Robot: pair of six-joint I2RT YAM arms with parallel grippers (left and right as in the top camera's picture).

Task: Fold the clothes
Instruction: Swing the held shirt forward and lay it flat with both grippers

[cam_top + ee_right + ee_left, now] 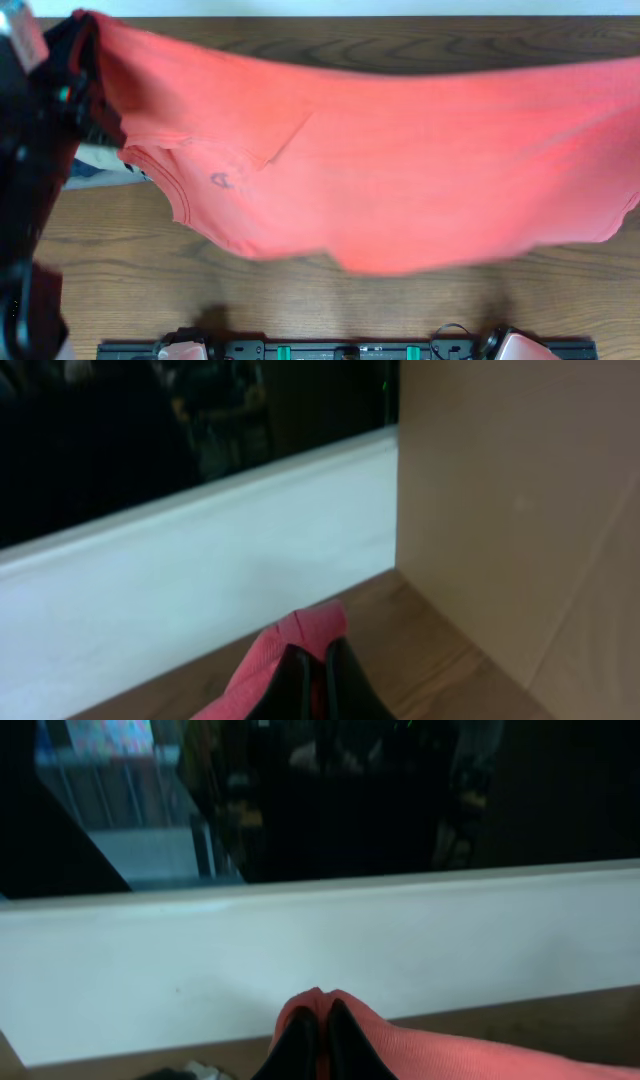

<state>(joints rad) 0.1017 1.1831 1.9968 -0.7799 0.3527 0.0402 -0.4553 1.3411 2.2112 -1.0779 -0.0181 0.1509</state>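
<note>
Pinching, left fingers: the left gripper (pixel 312 1045) has both dark fingers pressed together on a fold of the T-shirt (pixel 420 1058). Cloth bulges just above the tips, and no gap shows.
Right fingers: the right gripper (pixel 315 678) is likewise clamped on a bunched bit of the same red-orange cloth, which peaks at 12 o'clock from the tips.
Shirt position: in the overhead view the T-shirt (pixel 400 170) spans the table as a broad band from 10 o'clock to 3 o'clock. It is blurred, so it is probably held up off the wood. Its lower edge sags toward 6 o'clock.
Shirt details: the neck opening (pixel 170 195) is at the 9 o'clock end. A sleeve (pixel 275 140) lies flapped over the body.
Surroundings: the wooden table (pixel 300 310) shows at 6 o'clock. Grey-blue clothes (pixel 100 160) peek out at 9 o'clock. A white wall (pixel 300 950) lies beyond both wrists. A beige panel (pixel 520 510) is at 3 o'clock in the right wrist view.
Handling (judgement): the shirt is light, limp, soft cotton with no stiffness. It drapes wherever unsupported and is not fragile.
Hold points (judgement): seamed edges and corners are best, since the doubled cloth gives a firmer bite. I cannot tell which edge is held now.
Risk (judgement): a thin pinch may slip under tension, and slack may wrinkle when the shirt is laid down.
</note>
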